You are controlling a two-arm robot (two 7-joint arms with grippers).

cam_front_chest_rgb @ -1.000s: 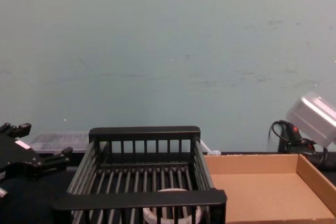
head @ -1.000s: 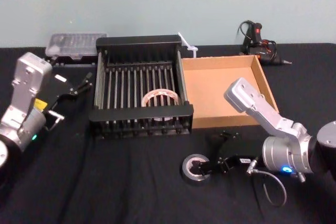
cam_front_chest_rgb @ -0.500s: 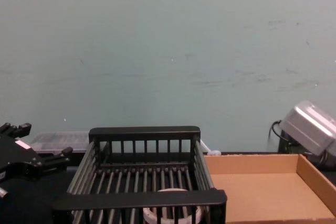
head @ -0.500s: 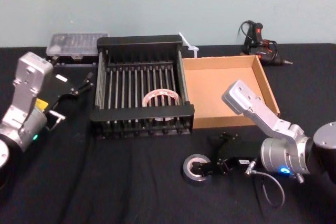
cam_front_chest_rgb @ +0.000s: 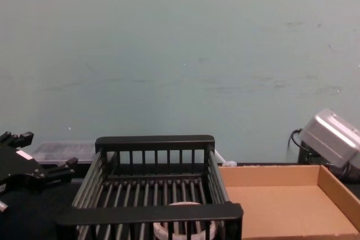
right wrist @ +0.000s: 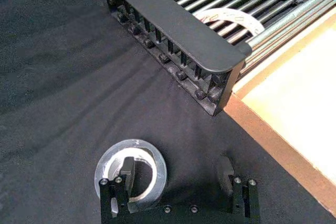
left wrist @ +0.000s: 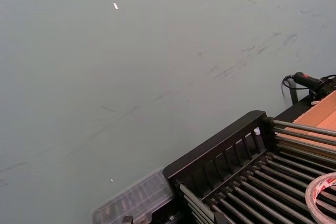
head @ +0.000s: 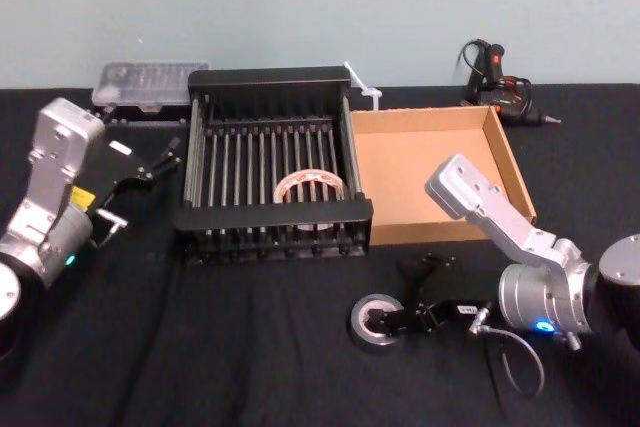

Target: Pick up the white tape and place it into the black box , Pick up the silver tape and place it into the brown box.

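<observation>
The silver tape [head: 375, 323] lies flat on the black table in front of the boxes. My right gripper [head: 410, 297] is open and low over it; one fingertip [right wrist: 127, 174] sits in the hollow core of the silver tape [right wrist: 131, 170], the other stands outside on the cloth. The white tape [head: 310, 187] lies on the floor of the black box [head: 270, 217], near its front wall. To the right of it stands the brown box [head: 430, 172], with nothing in it. My left gripper [head: 140, 187] hangs open to the left of the black box.
A clear plastic case [head: 150, 80] sits at the back left, behind the left gripper. A glue gun with cable [head: 490, 72] lies at the back right, and a small white piece [head: 360, 85] behind the black box. A wall closes the far side.
The right arm's wrist has sunk slightly while its gripper stays at the silver tape. The left arm and both tapes have not moved.
</observation>
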